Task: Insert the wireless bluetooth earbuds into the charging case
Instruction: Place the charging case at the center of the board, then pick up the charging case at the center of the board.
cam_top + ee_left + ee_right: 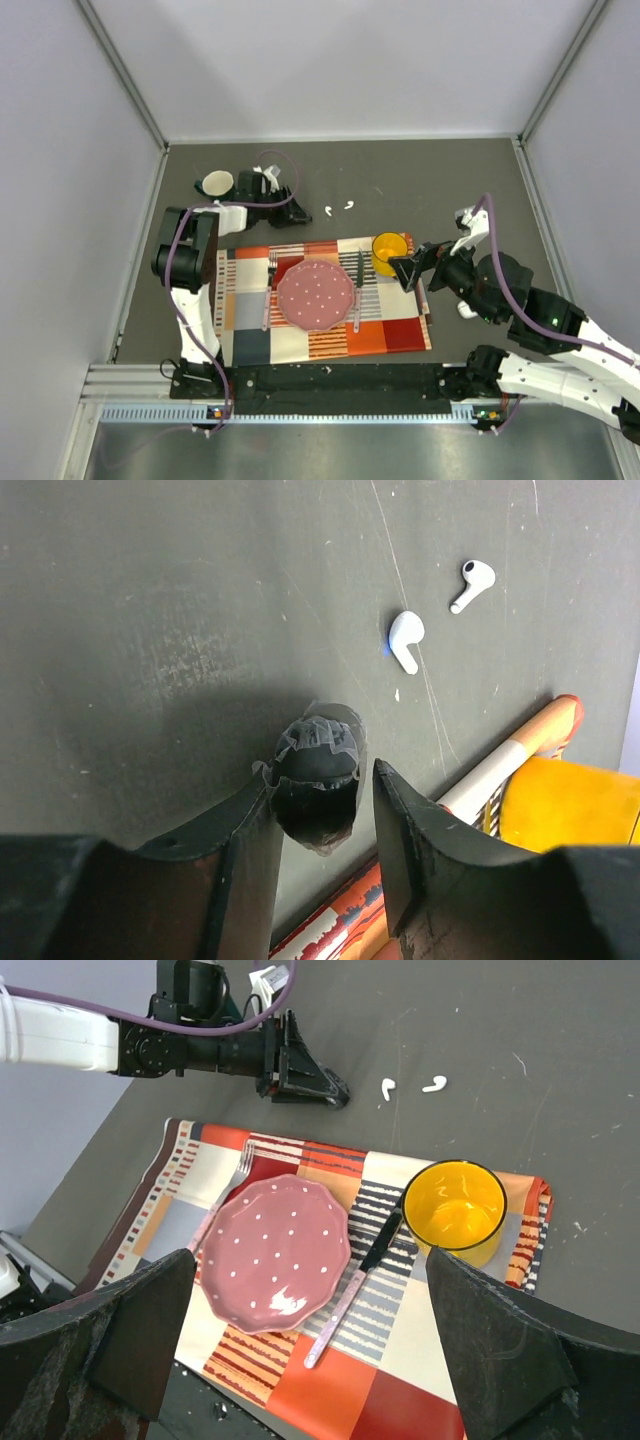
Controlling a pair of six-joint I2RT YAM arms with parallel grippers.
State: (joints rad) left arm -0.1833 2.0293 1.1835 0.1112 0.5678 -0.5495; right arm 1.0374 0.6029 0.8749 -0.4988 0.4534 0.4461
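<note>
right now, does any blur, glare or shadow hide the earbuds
no: left wrist shows the earbuds sharp, a shadow falling short of them; right wrist has a glare spot on the pink plate and blurry near fingers; top external shows them tiny, unshaded

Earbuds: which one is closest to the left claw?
The earbud lower in the left wrist view, just past the left claw; the other earbud lies farther off.

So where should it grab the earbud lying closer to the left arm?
Probably across the rounded head of the nearer earbud, coming straight down from above. It lies flat on the dark table, clear of the other earbud, so the jaws can straddle its bulkiest part.
</note>
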